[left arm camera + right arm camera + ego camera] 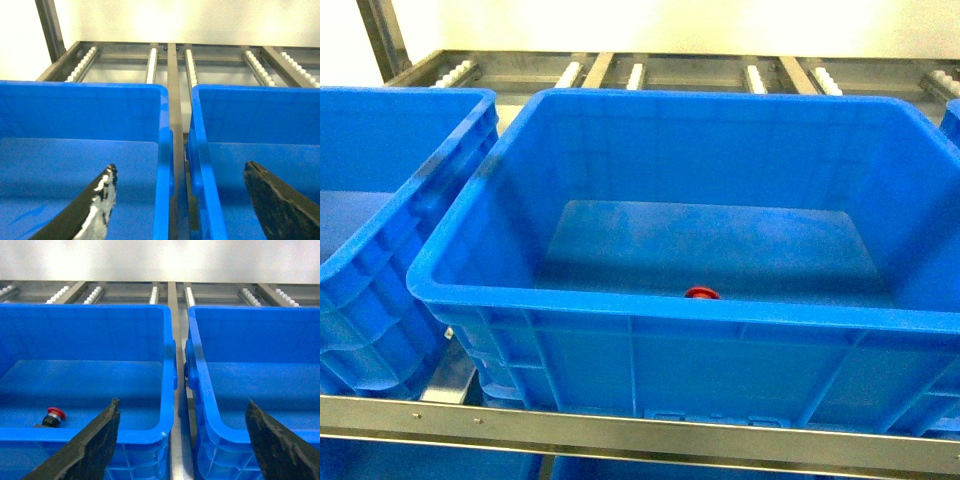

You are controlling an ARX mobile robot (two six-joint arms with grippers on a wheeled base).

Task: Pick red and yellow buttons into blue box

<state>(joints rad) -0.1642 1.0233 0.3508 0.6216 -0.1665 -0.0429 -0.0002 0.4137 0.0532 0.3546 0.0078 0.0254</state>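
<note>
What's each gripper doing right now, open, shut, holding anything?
Left gripper: open, empty, above the gap between two crates.
Right gripper: open, empty.

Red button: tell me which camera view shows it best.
The right wrist view: the red button shows its red cap and dark body on the floor of the blue box, near the front wall. The head view shows only the cap top peeking over the near rim. The left wrist view doesn't show it.

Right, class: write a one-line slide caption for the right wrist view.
Open right gripper above the gap between two blue boxes, a red button lying in the left box.
</note>
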